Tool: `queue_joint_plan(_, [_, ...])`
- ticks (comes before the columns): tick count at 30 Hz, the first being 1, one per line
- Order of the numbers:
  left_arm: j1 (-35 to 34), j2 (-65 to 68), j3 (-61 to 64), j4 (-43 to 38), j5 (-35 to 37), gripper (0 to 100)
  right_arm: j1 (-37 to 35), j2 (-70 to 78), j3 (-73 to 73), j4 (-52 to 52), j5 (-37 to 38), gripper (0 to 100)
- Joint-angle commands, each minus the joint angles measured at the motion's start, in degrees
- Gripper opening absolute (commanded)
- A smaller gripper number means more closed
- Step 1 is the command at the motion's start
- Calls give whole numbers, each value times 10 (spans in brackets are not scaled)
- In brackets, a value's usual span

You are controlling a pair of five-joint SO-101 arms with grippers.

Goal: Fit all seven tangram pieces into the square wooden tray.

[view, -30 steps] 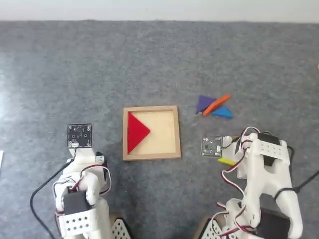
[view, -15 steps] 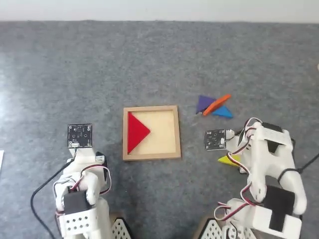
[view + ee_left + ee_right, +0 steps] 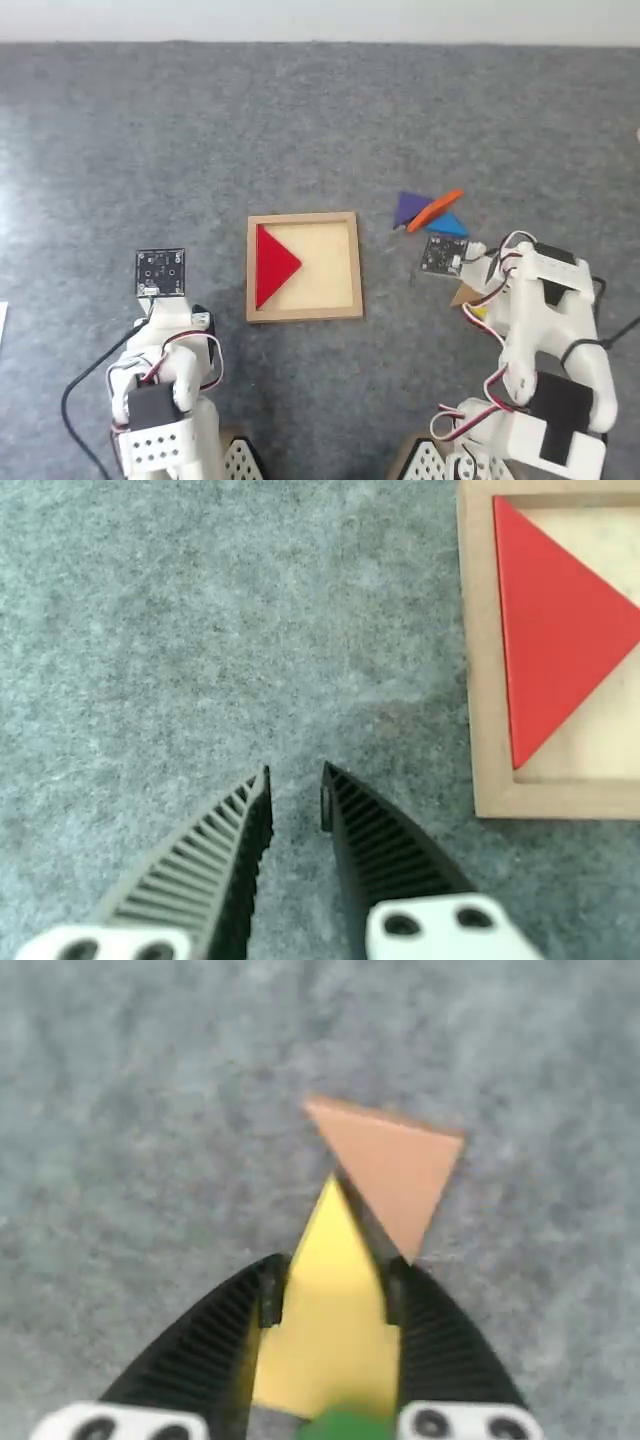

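Two tools hang over the worktop (image 3: 200,130). The left tool (image 3: 295,783), narrowly parted and empty, sits near the wooden tray (image 3: 303,316), whose red triangle (image 3: 273,263) lies against its left wall. Farther right, purple, orange and blue pieces (image 3: 432,212) overlap; the right tool (image 3: 333,1272) grips a yellow piece (image 3: 320,1340) by a tan triangle (image 3: 390,1165).

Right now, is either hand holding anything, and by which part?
The right hand grips the yellow triangle across its two slanted edges, tip poking out ahead. The left hand holds nothing.

tray (image 3: 304,216): square, wooden
red triangle (image 3: 274,264): in tray, left side
heap (image 3: 435,211): purple, orange, blue; right of tray
yellow triangle (image 3: 325,1330): tip at tan triangle (image 3: 395,1165)
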Motion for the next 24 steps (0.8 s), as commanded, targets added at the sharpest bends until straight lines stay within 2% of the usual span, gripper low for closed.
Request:
queue_joint_plan(1, [0, -11, -7, 2, -1, 82, -45, 5, 0, 4, -90, 61])
queue_joint_plan(6, [0, -11, -7, 2, -1, 82, -126, 6, -62, 37, -260, 63])
queue_joint_plan(9, [0, -11, -7, 2, -1, 82, -126, 6, -122, 99, -255, 67])
queue_joint_plan(13, [0, -11, -7, 2, -1, 82, -77, 3, -159, 204, -86, 170])
queue_joint_plan(16, [0, -11, -7, 2, -1, 82, -15, -25, -159, 235, 24, 243])
queue_joint_plan(22, [0, -11, -7, 2, -1, 82, 93, -83, -141, 255, 202, 256])
queue_joint_plan(24, [0, -11, -7, 2, -1, 82, 102, -83, -114, 238, 222, 256])
